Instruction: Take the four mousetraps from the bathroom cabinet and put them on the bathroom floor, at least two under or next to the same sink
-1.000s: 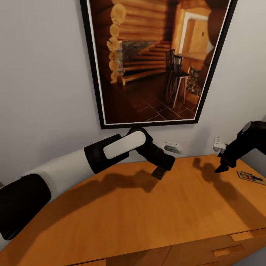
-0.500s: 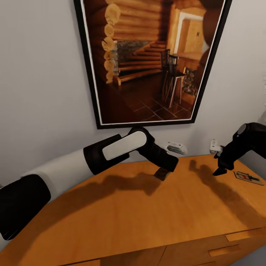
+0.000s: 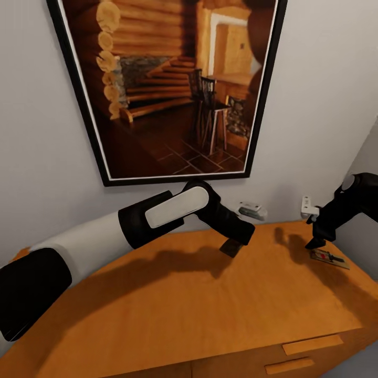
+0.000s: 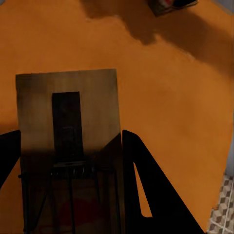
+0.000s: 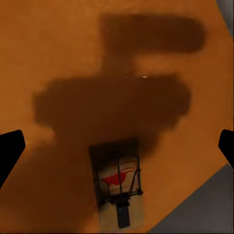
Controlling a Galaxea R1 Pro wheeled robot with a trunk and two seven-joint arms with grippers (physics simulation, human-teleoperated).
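My left gripper (image 3: 234, 243) hangs just above the cabinet's orange-brown top (image 3: 173, 310), shut on a small dark mousetrap (image 3: 229, 247). The left wrist view shows that mousetrap (image 4: 68, 141) clamped between the black fingers (image 4: 141, 170). At that view's edge a second mousetrap (image 4: 170, 4) lies on the wood. In the head view a mousetrap (image 3: 328, 258) with a red mark lies flat near the top's right end. My right gripper (image 3: 315, 242) hovers just above and beside it. In the right wrist view this mousetrap (image 5: 117, 183) lies below the widely open fingertips (image 5: 9, 151).
A large black-framed picture of a log cabin (image 3: 173, 89) hangs on the grey wall behind the cabinet. Two white parts of my own arms sit just above the top. Drawer pulls (image 3: 312, 345) show on the front. A strip of patterned floor tiles (image 4: 222, 209) shows past the cabinet's edge.
The head view has swung, so picture and cabinet shifted left in it. My right gripper now stands closer over the mousetrap at the right end. The left gripper still holds its mousetrap.
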